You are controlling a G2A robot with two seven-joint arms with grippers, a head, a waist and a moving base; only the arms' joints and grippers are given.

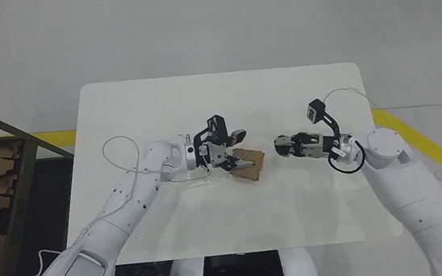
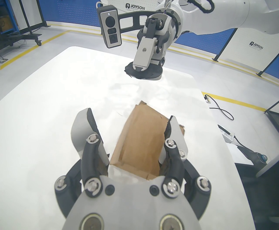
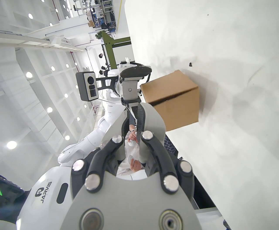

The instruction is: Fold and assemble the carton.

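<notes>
While the carton (image 1: 250, 164) stands box-shaped on the surface (image 1: 161, 104), one seam seems left to close; the left tool (image 2: 130, 115) straddles the box, spread open, and the right tool (image 2: 139, 69), pinched empty, hangs near it.

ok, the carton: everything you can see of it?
The carton is plain brown cardboard, already formed into a box, resting near the middle of the white table. One end faces the left claw, open around it: one finger lies against a side wall, the other stands clear. The face towards the right claw shows a dark slit between panels. That claw is shut and apart.
</notes>
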